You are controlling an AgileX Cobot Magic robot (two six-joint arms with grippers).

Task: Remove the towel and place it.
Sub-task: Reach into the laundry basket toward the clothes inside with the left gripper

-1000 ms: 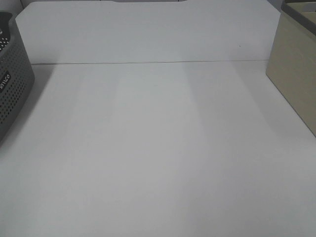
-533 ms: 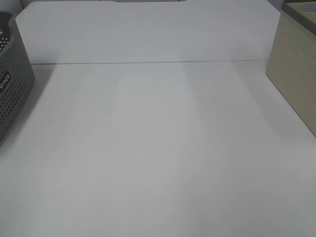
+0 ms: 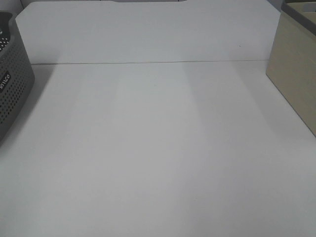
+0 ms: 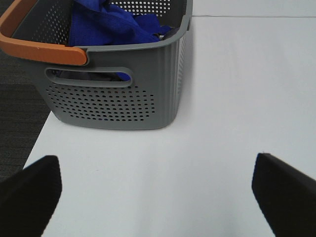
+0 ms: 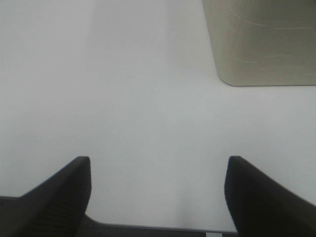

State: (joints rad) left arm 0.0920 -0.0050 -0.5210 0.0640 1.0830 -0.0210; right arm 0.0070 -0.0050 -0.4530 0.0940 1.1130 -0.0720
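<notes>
Grey basket (image 4: 113,106) around blue towel (image 4: 106,24); beige box (image 3: 296,74) opposite.

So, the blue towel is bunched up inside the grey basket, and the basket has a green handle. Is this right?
Not quite. The handle is orange, not green; the left wrist view shows it clearly. The rest holds: the blue towel is bunched up inside the grey basket.
</notes>
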